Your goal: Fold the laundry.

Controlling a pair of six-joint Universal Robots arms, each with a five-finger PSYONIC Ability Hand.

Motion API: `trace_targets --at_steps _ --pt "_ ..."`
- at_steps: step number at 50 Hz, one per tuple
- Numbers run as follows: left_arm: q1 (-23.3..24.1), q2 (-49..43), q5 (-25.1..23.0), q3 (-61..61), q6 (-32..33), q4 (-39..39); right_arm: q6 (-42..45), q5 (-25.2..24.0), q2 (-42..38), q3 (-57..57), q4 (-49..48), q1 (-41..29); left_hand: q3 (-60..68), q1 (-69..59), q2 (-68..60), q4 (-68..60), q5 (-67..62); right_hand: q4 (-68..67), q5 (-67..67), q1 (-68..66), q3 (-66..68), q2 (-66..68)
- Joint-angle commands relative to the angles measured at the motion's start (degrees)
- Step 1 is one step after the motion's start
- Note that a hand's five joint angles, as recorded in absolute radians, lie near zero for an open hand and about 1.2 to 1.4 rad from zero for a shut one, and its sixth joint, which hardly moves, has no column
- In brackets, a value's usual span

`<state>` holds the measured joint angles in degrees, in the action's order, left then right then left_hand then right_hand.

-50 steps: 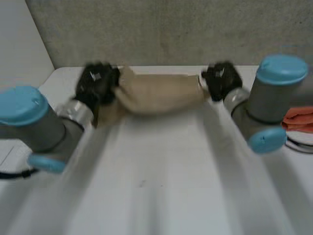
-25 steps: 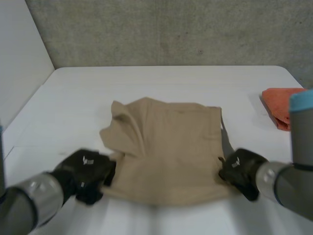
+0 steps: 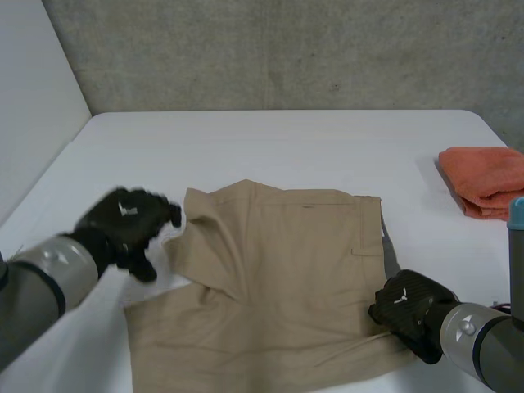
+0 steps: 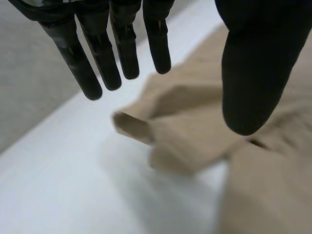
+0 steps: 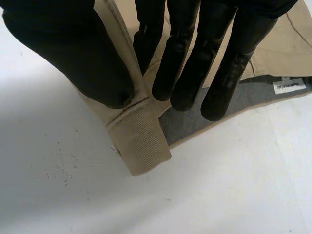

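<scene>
Nearest the robot, the right hand (image 3: 405,307) grips the tan garment (image 3: 286,278) at its near right corner. The right wrist view shows the thumb (image 5: 68,53) pressed on one side of the ribbed waistband (image 5: 141,141) and the fingers (image 5: 185,63) on the other, so the band is pinched between them. Its end sticks out just past the thumb tip onto the white table (image 5: 219,195). At the fingertips the garment's grey lining (image 5: 195,122) is turned up, and a small white label (image 5: 288,86) lies on it just beyond the outermost finger. From this hand the garment spreads flat across the table towards the left hand (image 3: 123,225), with the waistband running away from the right hand along the garment's right edge. The left hand is released and holds nothing. In its wrist view the fingers (image 4: 97,63) are straight and spread, the thumb (image 4: 258,63) stands well apart from them, and all are clear of the cloth. Just past those fingertips a loose flap (image 4: 141,129) of the garment's far left corner is folded over onto itself and rises a little off the table. Farther out, well beyond the right hand, a folded orange cloth (image 3: 487,180) lies near the table's right edge. A grey concrete wall (image 3: 286,49) stands behind the table.
</scene>
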<state>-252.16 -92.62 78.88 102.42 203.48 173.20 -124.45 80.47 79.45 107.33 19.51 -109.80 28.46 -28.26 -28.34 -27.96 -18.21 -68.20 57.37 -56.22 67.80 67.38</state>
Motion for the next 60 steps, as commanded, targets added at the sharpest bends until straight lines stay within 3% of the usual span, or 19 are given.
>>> trace_targets --at_steps 1,8,19,30,39,54,60 --pt "-1.3 -9.6 -3.3 -3.8 -4.7 6.2 0.1 0.1 0.1 1.8 -3.3 -0.2 13.9 -14.1 -14.0 -14.4 -14.1 -11.8 12.6 -23.8 12.2 12.6" --pt "-1.3 -20.6 -7.2 -9.3 -4.2 6.5 0.1 0.3 0.1 2.6 -4.4 -0.7 17.9 -18.1 -18.0 -18.4 -18.2 -11.8 12.6 -23.8 12.2 12.6" --pt "-1.2 -28.5 -7.5 -14.1 -4.1 10.7 0.1 0.1 0.1 3.4 -5.0 -0.8 15.6 -15.8 -15.7 -16.1 -15.8 -11.8 12.6 -23.8 12.2 12.6" --pt "-1.0 -31.2 -7.5 -16.5 -3.9 11.7 0.1 0.3 -0.1 4.6 -6.3 -0.9 13.2 -13.4 -13.3 -13.7 -13.5 -11.8 12.6 -23.8 12.2 12.6" --pt "0.6 -31.8 -8.0 -16.0 0.9 11.7 0.1 0.3 -0.7 4.8 -6.6 -0.8 6.5 -6.7 -6.6 -7.0 -6.7 -11.8 12.6 -23.8 12.2 12.6" --pt "0.7 -33.1 -8.0 -17.2 1.4 11.7 0.1 0.4 -1.8 5.0 -7.0 -0.9 9.2 -9.4 -9.3 -9.7 -9.4 -11.8 12.6 -23.8 12.2 12.6" --pt "0.7 -33.3 -7.9 -17.7 1.5 11.7 0.1 0.5 -2.4 5.0 -7.2 -0.9 16.7 -16.9 -16.8 -17.2 -17.0 -11.8 12.6 -23.8 12.2 12.6"
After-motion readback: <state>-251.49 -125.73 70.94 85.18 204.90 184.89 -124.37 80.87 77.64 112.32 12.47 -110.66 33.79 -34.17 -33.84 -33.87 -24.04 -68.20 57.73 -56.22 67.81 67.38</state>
